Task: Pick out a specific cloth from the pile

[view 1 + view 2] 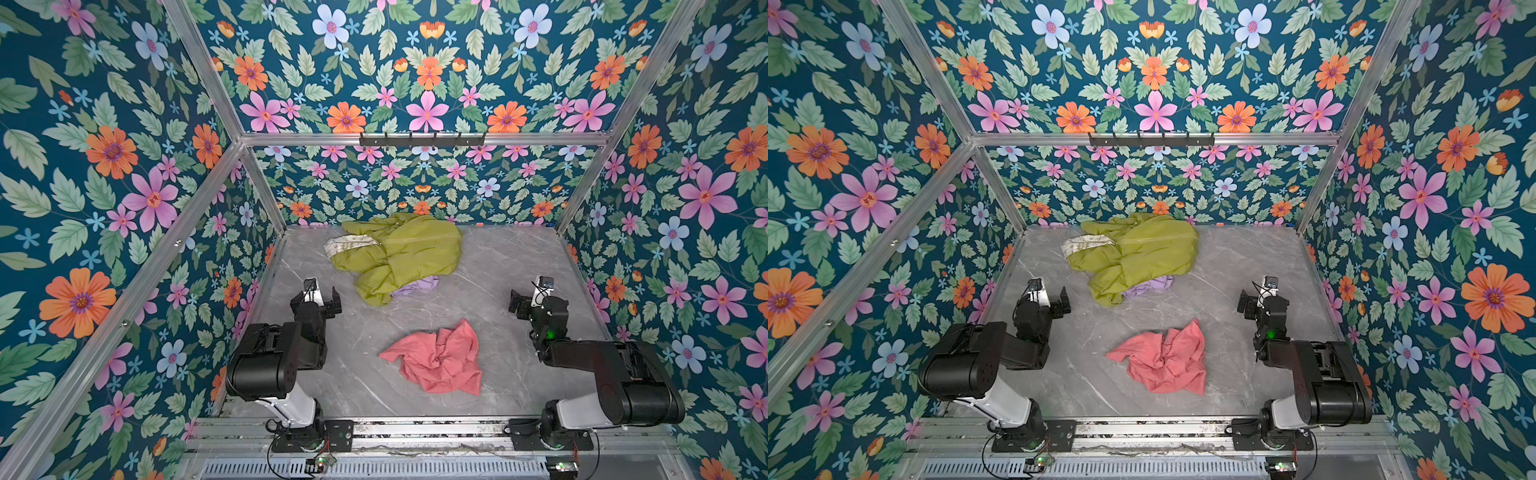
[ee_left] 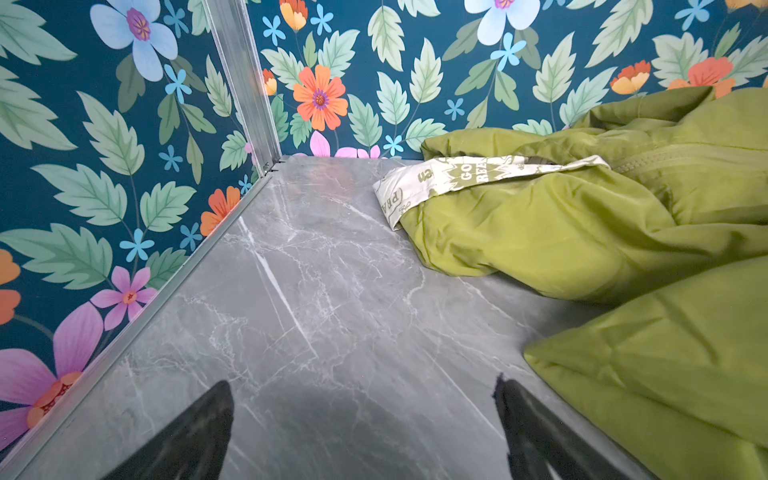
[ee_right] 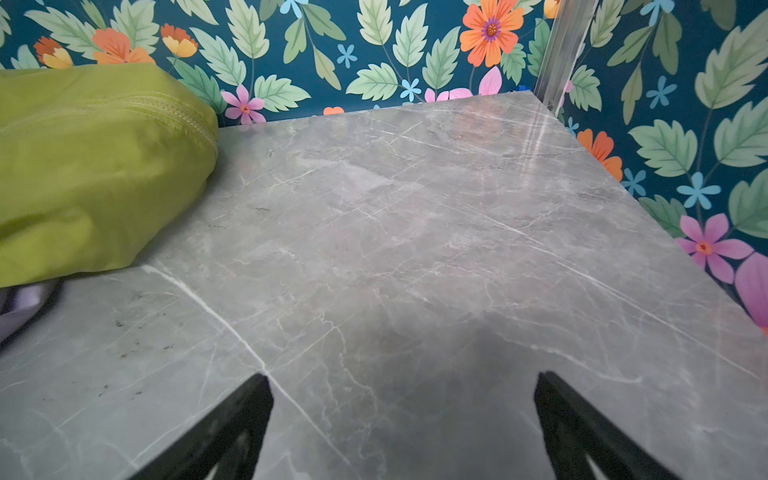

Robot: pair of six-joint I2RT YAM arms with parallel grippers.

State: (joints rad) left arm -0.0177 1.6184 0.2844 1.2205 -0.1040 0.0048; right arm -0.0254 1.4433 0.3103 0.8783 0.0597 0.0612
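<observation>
1. Between the two pincers and a little behind them, toward the arm bases, the salmon-pink cloth (image 1: 434, 361) lies crumpled on the grey marbled bench (image 1: 498, 266), touching neither arm.
2. Over to the left pincer (image 2: 361, 392): jaws spread wide, nothing between them but bare bench. It's empty.
3. Same story at the right pincer (image 3: 403, 384): jaws wide apart, holding nothing, poised over open bench.
4. Ahead of both pincers, out toward the back wall, sits the pile (image 1: 1133, 253). The big olive-green garment (image 1: 405, 253) makes up most of it. A cream printed piece (image 1: 349, 245) pokes out on the left pincer's side, and a small lilac cloth (image 1: 417, 286) peeps from under the edge nearest the pincers.
5. In the left wrist view, a lobe of the olive-green garment comes near the left pincer's inner fingertip, with no contact that I can see. From the right pincer, the garment sits ahead and off to its inner side, farther away.
6. Bare bench runs between the salmon-pink cloth and the pile, so they are well apart with no overlap.
7. Progress call: the wanted cloth is out of the heap, lying alone, and nothing is gripped. I'd judge the picking-out done, or as good as done. At most, the arms need parking.
</observation>
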